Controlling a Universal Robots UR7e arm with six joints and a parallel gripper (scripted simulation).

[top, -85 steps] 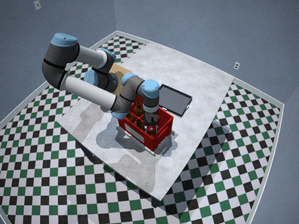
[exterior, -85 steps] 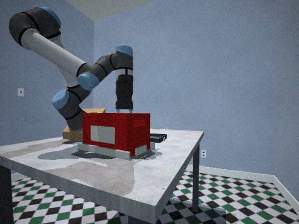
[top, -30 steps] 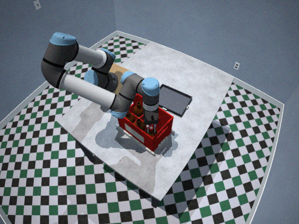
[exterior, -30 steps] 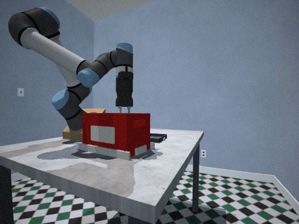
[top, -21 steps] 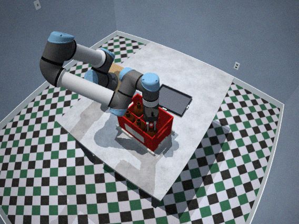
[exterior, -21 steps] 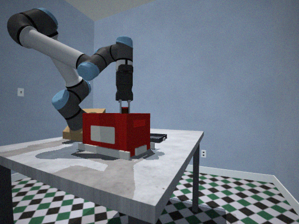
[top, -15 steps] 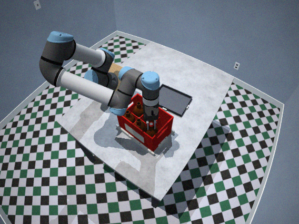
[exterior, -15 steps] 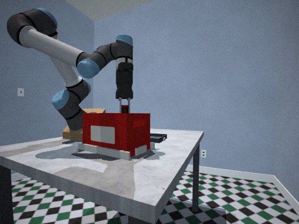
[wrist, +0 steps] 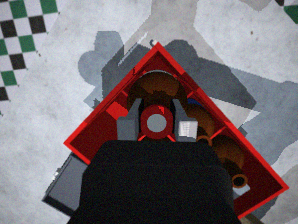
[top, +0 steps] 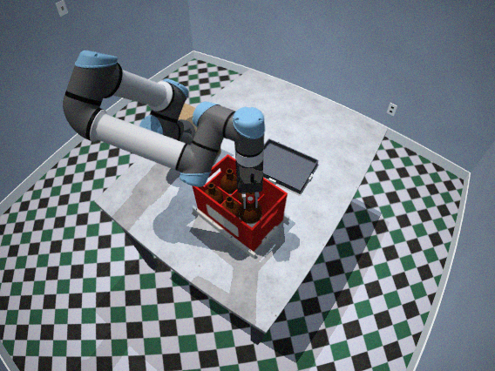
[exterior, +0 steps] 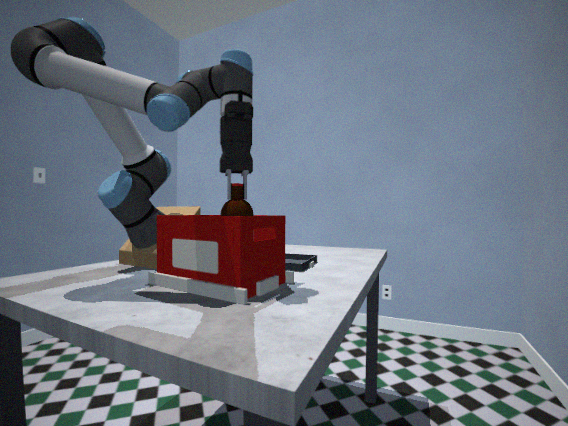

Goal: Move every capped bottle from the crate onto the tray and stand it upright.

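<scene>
My gripper is shut on the neck of a brown bottle with a red cap. It holds the bottle upright over the near right cell of the red crate. The bottle's shoulders stand above the crate rim and its lower part is still inside. Three more brown bottles stand in other cells; in the wrist view one of them shows an open mouth. The dark tray lies flat just behind the crate with nothing on it.
A cardboard box sits by the arm's base at the back of the grey table. The crate rests on pale skids. The table edge drops to a checkered floor.
</scene>
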